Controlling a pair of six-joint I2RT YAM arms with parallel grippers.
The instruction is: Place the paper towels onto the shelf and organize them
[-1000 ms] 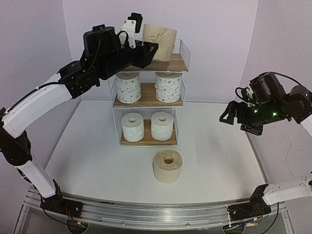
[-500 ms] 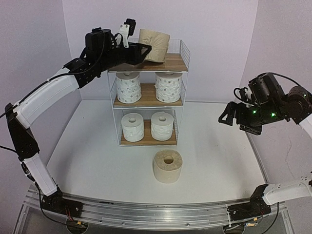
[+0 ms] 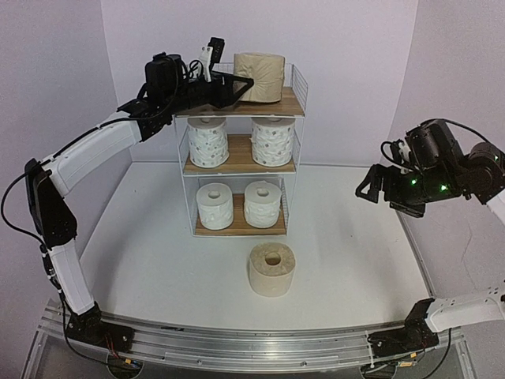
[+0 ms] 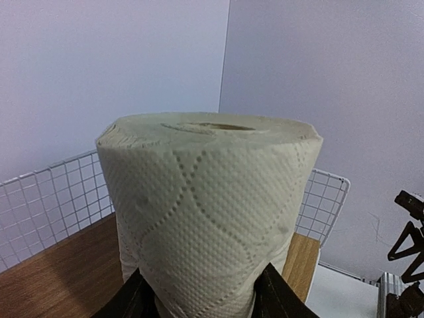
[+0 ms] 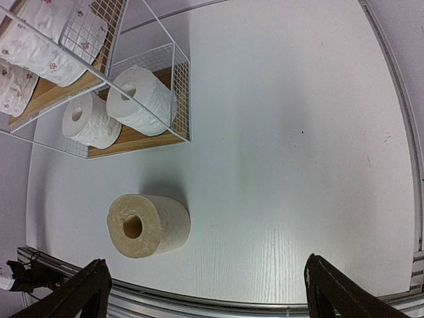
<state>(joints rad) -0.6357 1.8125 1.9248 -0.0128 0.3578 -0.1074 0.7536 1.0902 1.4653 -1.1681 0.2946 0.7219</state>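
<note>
A beige paper towel roll (image 3: 261, 76) (image 4: 209, 212) stands upright on the top board of the shelf (image 3: 293, 103). My left gripper (image 3: 239, 84) (image 4: 203, 299) is shut on its lower part, a finger pressed into each side. Two dotted-print rolls (image 3: 207, 142) (image 3: 273, 140) fill the middle tier and two plain white rolls (image 3: 215, 205) (image 3: 263, 204) the bottom tier. A second beige roll (image 3: 272, 269) (image 5: 147, 225) stands on end on the table in front of the shelf. My right gripper (image 3: 387, 197) (image 5: 209, 298) hangs open high at the right, holding nothing.
The shelf's wire mesh sides (image 4: 56, 202) rise around the top board (image 4: 59, 265), left and right of the held roll. White tabletop (image 5: 291, 165) spreads between the shelf and the rail at the near edge (image 3: 252, 345).
The left arm has stretched out and lowered; the beige roll went from tilted over the top board to upright on it. The right arm stayed put.
</note>
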